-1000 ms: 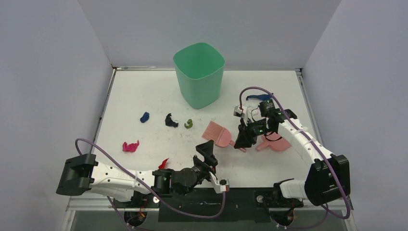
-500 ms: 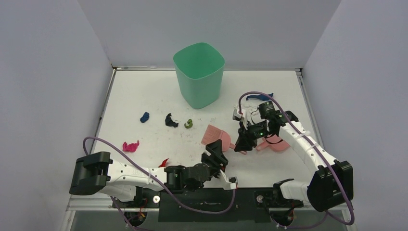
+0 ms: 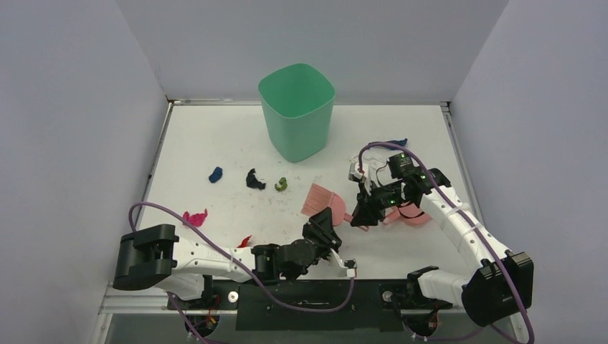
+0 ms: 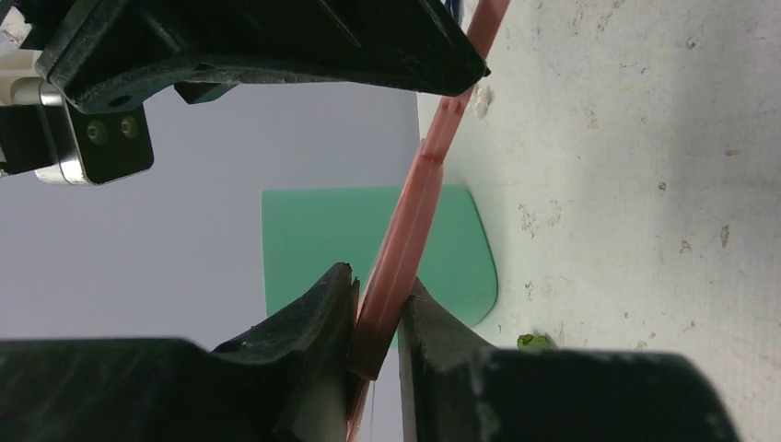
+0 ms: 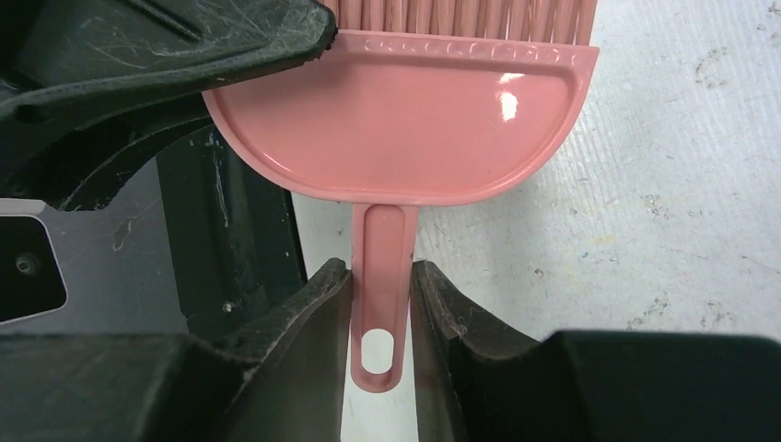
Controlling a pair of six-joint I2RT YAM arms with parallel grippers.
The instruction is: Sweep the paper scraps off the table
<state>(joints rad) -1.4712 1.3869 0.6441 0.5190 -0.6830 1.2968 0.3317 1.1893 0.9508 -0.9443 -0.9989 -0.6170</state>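
A green bin (image 3: 296, 115) stands behind a pink brush (image 3: 319, 197) and pink dustpan (image 3: 414, 217).

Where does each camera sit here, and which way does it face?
Top external: above and behind the bases, looking down over table, green bin, paper scraps; left arm, right arm show.
Left wrist: rolled sideways, low, facing the bin; left claw shut on the hand brush.
Right wrist: facing down at the table; right claw shut on the brush handle.
Shared: both wrist views show the brush and the opposite claw.
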